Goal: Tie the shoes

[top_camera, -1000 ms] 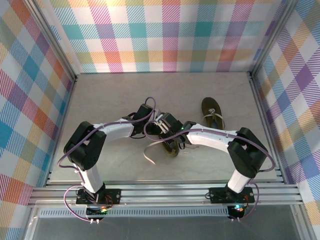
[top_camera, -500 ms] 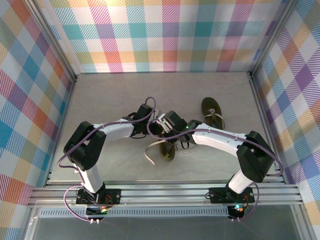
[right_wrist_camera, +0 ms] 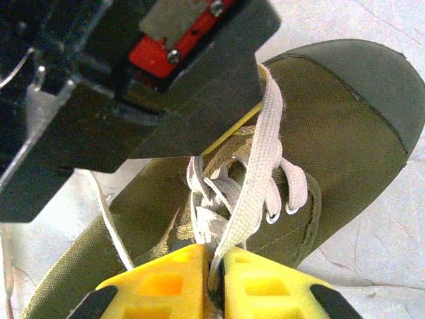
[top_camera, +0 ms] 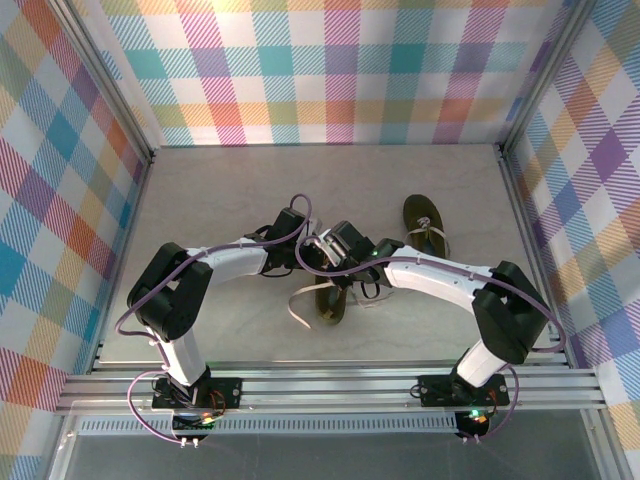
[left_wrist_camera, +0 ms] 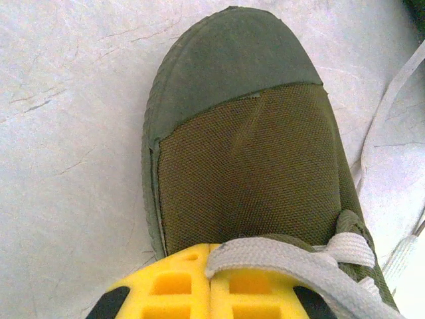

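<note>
One olive-brown shoe (top_camera: 333, 303) lies at the table's middle, heel toward the near edge, and both grippers meet over its lacing. My left gripper (left_wrist_camera: 212, 256) is shut, with a pale lace (left_wrist_camera: 279, 256) coming out of the seam between its yellow fingers above the shoe's mesh upper (left_wrist_camera: 246, 146). My right gripper (right_wrist_camera: 214, 256) pinches a taut stretch of lace (right_wrist_camera: 255, 179) in a narrow gap between its fingers. That lace runs up under the left gripper's black body (right_wrist_camera: 166, 100). A loose lace end (top_camera: 298, 308) trails left of the shoe. The second shoe (top_camera: 424, 222) lies at the back right.
Checked walls enclose the table on three sides, and a metal rail (top_camera: 320, 385) runs along the near edge. The two forearms (top_camera: 245, 260) (top_camera: 430, 275) cross the middle of the table.
My right arm's elbow has swung right and its gripper has shifted slightly. The shoe under the grippers has turned a little and its loose lace end has moved. The left arm has held still.
</note>
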